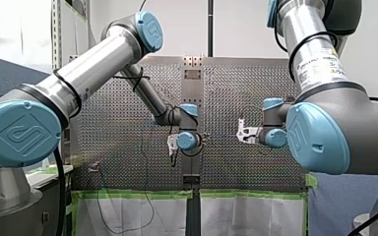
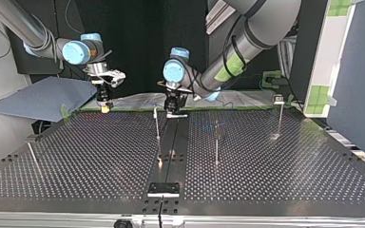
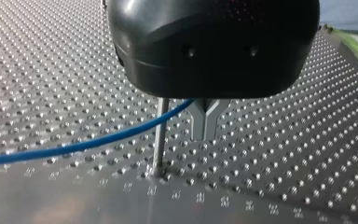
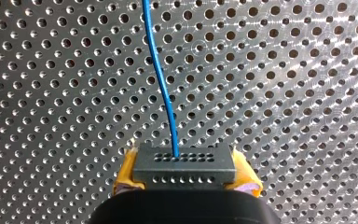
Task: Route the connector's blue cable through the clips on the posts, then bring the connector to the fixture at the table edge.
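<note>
Silver arms (image 1: 98,64), blue joint caps (image 1: 17,130), black cables (image 1: 59,196), yellow-padded right hand (image 4: 186,173)

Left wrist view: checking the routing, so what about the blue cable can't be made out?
Left wrist view: the black housing of my left gripper hides the thin blue cable's end and the slim metal post's top.
Top and front views: the cable is too thin to trace across the perforated metal table.

**Perforated metal worktop (image 2: 275,171), top view.** A dark strip (image 2: 173,142) runs down its middle to a black fixture (image 2: 163,189) at the near edge. Standing on the plate are a thin post (image 2: 157,124) just left of the strip, a second post (image 2: 216,145) right of it, a third post (image 2: 279,118) far right and a leaning post (image 2: 33,156) far left.
</note>
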Robot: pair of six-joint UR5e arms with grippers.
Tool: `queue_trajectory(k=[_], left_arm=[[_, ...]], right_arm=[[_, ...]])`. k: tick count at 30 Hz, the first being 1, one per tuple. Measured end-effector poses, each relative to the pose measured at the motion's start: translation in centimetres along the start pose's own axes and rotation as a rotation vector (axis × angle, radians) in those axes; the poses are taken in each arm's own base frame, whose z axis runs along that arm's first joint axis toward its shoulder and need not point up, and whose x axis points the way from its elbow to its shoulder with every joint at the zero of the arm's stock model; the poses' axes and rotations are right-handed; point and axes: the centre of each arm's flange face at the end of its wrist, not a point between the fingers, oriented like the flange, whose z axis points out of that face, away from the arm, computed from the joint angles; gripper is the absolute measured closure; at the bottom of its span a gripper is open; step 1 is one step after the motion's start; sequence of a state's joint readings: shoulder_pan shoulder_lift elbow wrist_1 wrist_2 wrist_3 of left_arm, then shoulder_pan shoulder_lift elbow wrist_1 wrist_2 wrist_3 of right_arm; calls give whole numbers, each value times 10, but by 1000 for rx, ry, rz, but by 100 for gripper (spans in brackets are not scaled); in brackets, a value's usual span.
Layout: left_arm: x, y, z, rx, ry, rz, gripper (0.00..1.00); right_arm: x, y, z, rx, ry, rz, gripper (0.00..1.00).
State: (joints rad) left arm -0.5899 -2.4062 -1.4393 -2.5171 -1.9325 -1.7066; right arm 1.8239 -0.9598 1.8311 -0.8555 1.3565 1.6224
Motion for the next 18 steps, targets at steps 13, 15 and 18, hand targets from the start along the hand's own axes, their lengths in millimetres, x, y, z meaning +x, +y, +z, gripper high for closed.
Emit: queue_trajectory(k=[13, 15, 18], left_arm=[[-10, 8, 14, -4, -3, -11, 98], [-11, 8, 14, -4, -3, -11, 98], [-13, 7, 15, 0, -5, -12, 98]], right_arm=[[3, 3, 5, -5, 10, 1, 93], [4, 5, 6, -8, 11, 1, 93], [5, 8, 7, -14, 13, 2, 93]])
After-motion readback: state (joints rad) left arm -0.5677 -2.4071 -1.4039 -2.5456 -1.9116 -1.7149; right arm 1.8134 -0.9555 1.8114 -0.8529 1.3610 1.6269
